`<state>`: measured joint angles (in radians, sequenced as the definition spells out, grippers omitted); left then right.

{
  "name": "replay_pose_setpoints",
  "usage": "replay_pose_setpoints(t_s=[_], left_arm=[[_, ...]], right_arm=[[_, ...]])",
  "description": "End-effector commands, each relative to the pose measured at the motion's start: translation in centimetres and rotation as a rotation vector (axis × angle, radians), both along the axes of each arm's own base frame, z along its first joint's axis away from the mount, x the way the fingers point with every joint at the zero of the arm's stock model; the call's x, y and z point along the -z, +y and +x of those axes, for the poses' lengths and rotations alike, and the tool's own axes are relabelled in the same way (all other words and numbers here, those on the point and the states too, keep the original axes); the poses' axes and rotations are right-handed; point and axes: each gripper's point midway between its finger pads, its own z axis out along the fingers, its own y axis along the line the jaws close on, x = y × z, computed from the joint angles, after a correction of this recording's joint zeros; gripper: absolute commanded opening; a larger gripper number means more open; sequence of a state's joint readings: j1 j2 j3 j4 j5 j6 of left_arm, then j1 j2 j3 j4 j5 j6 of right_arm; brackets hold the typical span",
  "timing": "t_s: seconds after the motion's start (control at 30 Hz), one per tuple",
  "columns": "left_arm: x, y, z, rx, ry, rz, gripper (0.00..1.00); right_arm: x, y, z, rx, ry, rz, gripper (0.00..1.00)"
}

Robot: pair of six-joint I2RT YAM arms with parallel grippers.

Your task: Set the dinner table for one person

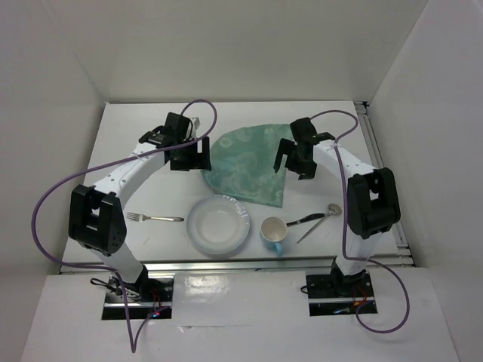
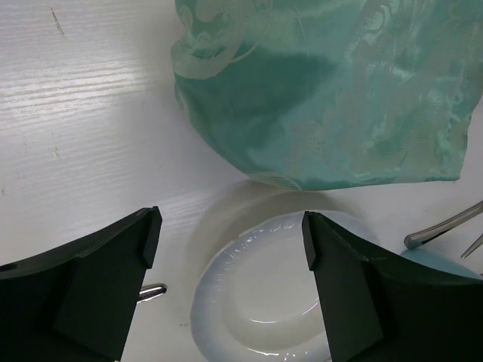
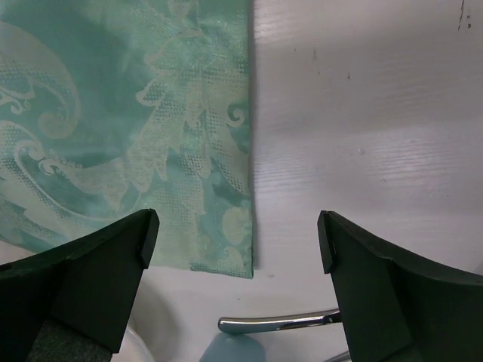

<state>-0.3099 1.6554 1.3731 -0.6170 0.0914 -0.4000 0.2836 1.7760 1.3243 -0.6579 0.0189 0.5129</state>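
The white dinner table (image 1: 136,143) carries a rumpled green patterned cloth mat (image 1: 245,162) at its middle, also in the left wrist view (image 2: 332,90) and the right wrist view (image 3: 128,128). A white plate (image 1: 219,225) (image 2: 264,294), a light blue cup (image 1: 273,235) (image 3: 230,348), a fork (image 1: 155,218), a knife (image 1: 304,220) (image 3: 279,323) and a spoon (image 1: 321,221) lie near the front. My left gripper (image 1: 189,157) (image 2: 230,241) hangs open and empty beside the mat's left edge. My right gripper (image 1: 294,162) (image 3: 235,237) hangs open and empty over the mat's right edge.
Metal rails (image 1: 381,162) run along the table's right and near edges. White walls enclose the table on three sides. The purple cables loop beside each arm.
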Motion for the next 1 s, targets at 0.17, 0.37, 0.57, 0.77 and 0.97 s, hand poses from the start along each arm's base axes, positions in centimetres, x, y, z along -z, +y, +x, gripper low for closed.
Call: replay_pose_setpoints(t_s=[0.17, 0.37, 0.57, 0.77, 0.97], left_arm=[[-0.5, -0.9, 0.6, 0.010, -0.015, -0.043, 0.94], [-0.4, -1.4, 1.9, 0.010, -0.002, -0.039, 0.94], [0.8, -1.5, 3.4, -0.016, 0.023, -0.040, 0.93], [2.4, -0.8, 5.6, -0.053, 0.051, -0.048, 0.93], [3.1, -0.9, 5.7, -0.054, 0.086, -0.124, 0.94]], right_arm=[[-1.8, 0.2, -0.9, 0.013, -0.065, 0.050, 1.00], [-0.2, 0.8, -3.1, -0.009, -0.027, 0.103, 1.00], [2.0, 2.0, -5.4, -0.014, 0.040, 0.192, 0.95], [3.6, 3.6, -5.9, -0.026, 0.082, 0.262, 0.88], [5.1, 5.5, -6.1, -0.060, 0.136, 0.249, 0.87]])
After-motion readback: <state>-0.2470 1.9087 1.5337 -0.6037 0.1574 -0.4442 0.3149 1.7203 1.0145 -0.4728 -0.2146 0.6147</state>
